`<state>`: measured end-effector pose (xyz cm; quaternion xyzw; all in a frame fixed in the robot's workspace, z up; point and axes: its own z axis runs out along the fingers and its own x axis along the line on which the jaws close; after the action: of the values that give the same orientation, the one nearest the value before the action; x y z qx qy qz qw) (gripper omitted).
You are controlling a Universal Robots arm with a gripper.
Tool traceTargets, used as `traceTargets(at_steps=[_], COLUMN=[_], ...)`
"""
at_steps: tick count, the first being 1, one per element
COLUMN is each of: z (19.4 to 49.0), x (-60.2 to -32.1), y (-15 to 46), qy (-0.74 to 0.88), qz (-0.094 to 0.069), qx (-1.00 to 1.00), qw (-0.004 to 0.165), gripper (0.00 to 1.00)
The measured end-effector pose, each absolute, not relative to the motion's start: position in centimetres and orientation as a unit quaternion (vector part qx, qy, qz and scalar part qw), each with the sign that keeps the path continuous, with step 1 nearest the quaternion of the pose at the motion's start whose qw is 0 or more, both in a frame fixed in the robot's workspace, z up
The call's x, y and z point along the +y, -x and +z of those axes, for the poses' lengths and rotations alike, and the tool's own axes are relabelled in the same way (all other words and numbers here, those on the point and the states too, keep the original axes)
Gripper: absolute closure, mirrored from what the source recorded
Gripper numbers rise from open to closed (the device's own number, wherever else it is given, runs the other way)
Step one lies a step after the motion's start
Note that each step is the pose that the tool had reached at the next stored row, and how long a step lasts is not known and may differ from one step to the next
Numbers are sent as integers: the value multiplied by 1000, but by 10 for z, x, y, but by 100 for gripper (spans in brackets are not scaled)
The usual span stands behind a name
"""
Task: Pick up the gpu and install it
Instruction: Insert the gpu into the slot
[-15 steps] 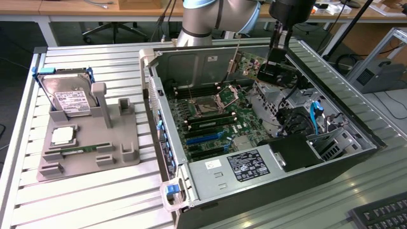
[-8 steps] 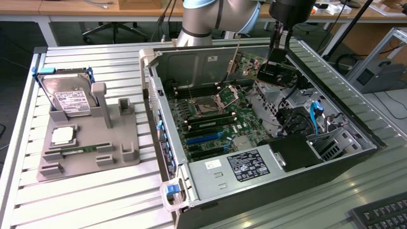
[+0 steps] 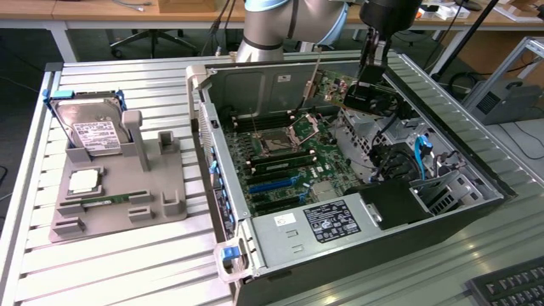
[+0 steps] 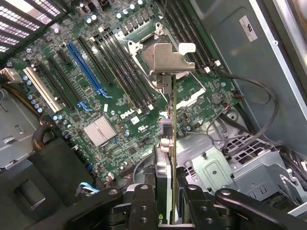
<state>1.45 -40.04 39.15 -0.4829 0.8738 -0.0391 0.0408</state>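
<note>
My gripper (image 3: 371, 78) is shut on the gpu (image 3: 361, 95), a thin card with a green board and a dark face, and holds it on edge in the air. It hangs over the far right part of the open computer case (image 3: 476, 210), above the motherboard (image 3: 276, 153). In the wrist view the gpu (image 4: 172, 143) runs edge-on away from my gripper (image 4: 169, 203), its metal bracket (image 4: 170, 57) at the far end. The black fingers (image 4: 144, 203) clamp both faces. The blue expansion slot (image 4: 86, 67) lies off to one side of the card, well apart from it.
A grey fixture (image 3: 157, 191) on the slatted table at the exterior view's left holds a hard drive (image 3: 93, 131), a CPU (image 3: 83, 182) and a RAM stick (image 3: 102, 201). Inside the case are the power supply (image 3: 314, 226), blue cables (image 3: 422, 156) and a drive cage. A keyboard (image 3: 510, 287) lies at the lower right.
</note>
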Motion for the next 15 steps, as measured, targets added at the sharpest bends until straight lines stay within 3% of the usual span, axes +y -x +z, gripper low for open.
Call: traceTargets(at_steps=[15], z=[391], x=[-400], y=[-14], qy=[504], qz=[-38], qx=[862], qw=[42], gripper=[73])
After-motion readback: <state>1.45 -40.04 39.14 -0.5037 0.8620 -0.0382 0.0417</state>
